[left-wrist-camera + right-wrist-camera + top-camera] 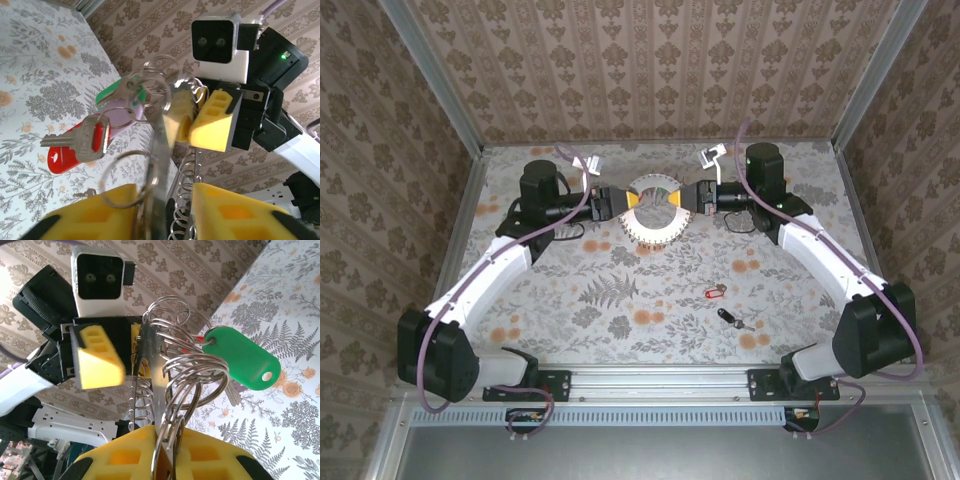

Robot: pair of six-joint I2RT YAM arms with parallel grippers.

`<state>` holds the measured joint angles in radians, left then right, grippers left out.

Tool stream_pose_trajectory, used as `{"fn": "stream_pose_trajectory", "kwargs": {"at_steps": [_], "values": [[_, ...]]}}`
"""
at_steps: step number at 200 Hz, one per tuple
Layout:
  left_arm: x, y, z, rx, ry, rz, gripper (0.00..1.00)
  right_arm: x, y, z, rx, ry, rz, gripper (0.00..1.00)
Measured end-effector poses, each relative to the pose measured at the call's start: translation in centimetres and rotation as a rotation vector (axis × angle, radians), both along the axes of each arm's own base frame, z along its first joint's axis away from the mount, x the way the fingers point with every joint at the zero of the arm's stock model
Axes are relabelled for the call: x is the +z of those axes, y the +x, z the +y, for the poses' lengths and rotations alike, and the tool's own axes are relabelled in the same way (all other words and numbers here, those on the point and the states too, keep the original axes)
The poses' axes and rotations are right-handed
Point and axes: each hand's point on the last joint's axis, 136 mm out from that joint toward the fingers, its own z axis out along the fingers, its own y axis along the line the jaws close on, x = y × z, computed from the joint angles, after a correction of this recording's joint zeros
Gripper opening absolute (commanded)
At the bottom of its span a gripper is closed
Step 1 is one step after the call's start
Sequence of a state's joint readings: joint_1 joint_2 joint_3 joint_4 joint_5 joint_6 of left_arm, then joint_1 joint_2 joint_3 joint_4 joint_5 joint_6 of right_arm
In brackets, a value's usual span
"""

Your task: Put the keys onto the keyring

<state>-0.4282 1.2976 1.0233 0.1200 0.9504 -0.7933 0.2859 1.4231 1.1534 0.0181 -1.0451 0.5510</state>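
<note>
Red key (713, 293) and black key (728, 319) lie loose; left end effector (628, 203) is closing on keyring and right end effector (682, 200) clenches it (655, 234).

From above, the red-tagged key (713, 293) and black-tagged key (728, 319) on the desk (570, 330) are small but can be made out. In the left wrist view the keyring (159, 145) blurs near the lens; the green tag (244, 358) lies behind its key.
</note>
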Motion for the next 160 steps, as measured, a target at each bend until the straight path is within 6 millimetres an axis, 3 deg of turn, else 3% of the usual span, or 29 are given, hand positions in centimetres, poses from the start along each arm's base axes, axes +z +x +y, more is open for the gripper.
{"fn": "stream_pose_trajectory", "kwargs": {"at_steps": [57, 92, 113, 144, 160], "values": [[0.5, -0.1, -0.2, -0.015, -0.017, -0.009, 0.01, -0.1, 0.2, -0.2, 0.009, -0.015, -0.035, 0.23], [0.7, 0.3, -0.2, 0.010, -0.021, -0.015, 0.00, -0.1, 0.7, -0.3, -0.016, -0.031, -0.053, 0.41], [1.1, 0.6, 0.1, 0.047, -0.028, -0.023, 0.00, -0.5, 1.6, -0.7, -0.082, -0.062, -0.049, 0.63], [2.2, 0.8, 0.6, 0.112, -0.063, -0.073, 0.00, -0.1, 2.3, -3.3, -0.289, -0.134, -0.086, 0.70], [2.4, 0.8, 0.8, 0.143, -0.083, -0.099, 0.00, 1.1, 1.8, -6.0, -0.453, -0.164, -0.148, 0.75]]}}
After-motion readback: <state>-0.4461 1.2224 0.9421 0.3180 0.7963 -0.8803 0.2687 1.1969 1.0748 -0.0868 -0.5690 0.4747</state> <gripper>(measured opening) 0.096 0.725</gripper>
